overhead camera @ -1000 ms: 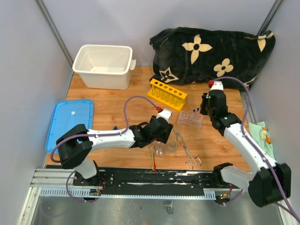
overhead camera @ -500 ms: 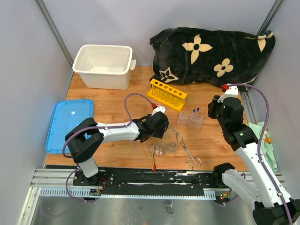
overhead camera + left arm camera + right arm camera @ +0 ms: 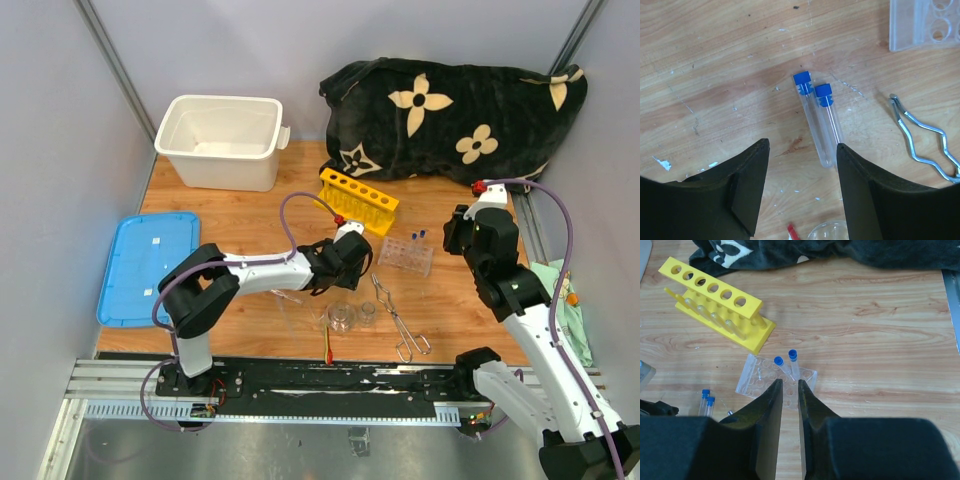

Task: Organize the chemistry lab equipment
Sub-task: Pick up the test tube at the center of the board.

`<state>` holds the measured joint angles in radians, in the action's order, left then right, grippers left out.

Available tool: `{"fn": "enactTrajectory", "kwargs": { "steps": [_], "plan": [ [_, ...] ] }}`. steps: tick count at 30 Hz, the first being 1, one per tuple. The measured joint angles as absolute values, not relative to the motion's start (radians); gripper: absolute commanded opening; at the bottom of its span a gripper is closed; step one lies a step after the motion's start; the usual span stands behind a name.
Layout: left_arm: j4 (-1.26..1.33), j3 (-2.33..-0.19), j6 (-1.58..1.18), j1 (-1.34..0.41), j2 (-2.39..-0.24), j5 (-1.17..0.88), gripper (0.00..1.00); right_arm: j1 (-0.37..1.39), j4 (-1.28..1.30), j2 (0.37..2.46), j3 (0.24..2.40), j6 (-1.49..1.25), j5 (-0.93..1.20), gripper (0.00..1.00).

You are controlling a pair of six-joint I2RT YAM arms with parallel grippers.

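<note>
Two blue-capped clear tubes (image 3: 817, 122) lie side by side at frame centre. Yellow holed tube rack (image 3: 358, 201) stands mid-frame. Clear plastic rack (image 3: 406, 255) sits right of centre.

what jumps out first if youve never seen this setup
The black flowered cloth heaped at the back right, then the yellow holed tube rack in front of it at mid-table. Closer in, the left gripper hangs open over two blue-capped clear tubes lying side by side on the wood.

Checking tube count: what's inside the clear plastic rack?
Two blue-capped tubes stand in the clear plastic rack. Its near holes are hidden behind the right gripper's fingers.
</note>
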<state>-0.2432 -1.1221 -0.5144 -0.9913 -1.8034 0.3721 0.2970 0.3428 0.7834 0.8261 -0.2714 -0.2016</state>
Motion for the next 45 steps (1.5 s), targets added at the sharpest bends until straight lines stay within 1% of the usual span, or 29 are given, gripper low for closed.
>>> {"fn": "enactTrajectory", "kwargs": {
  "steps": [15, 21, 22, 28, 31, 37, 39, 45],
  "plan": [
    [-0.332, -1.182, -0.54, -0.991, -1.879, 0.386, 0.6, 0.297, 0.342, 0.778, 0.812, -0.271, -0.202, 0.19],
    [-0.339, -1.184, -0.55, -0.991, -1.89, 0.385, 0.56, 0.297, 0.342, 0.778, 0.807, -0.269, -0.202, 0.19],
    [-0.339, -1.184, -0.551, -0.991, -1.89, 0.384, 0.55, 0.297, 0.342, 0.778, 0.807, -0.269, -0.202, 0.19],
    [-0.338, -1.184, -0.559, -0.991, -1.89, 0.382, 0.37, 0.297, 0.342, 0.778, 0.807, -0.269, -0.202, 0.19],
    [-0.338, -1.184, -0.562, -0.991, -1.89, 0.38, 0.27, 0.297, 0.341, 0.78, 0.807, -0.269, -0.201, 0.19],
    [-0.34, -1.176, -0.566, -0.991, -1.882, 0.39, 0.02, 0.297, 0.341, 0.792, 0.807, -0.27, -0.188, 0.19],
    [-0.349, -1.156, -0.565, -0.991, -1.866, 0.402, 0.0, 0.297, 0.341, 0.802, 0.807, -0.271, -0.174, 0.19],
    [-0.363, -1.055, -0.548, -0.991, -1.745, 0.438, 0.0, 0.297, 0.366, 0.849, 0.841, -0.282, -0.074, 0.22]
  ]
}}
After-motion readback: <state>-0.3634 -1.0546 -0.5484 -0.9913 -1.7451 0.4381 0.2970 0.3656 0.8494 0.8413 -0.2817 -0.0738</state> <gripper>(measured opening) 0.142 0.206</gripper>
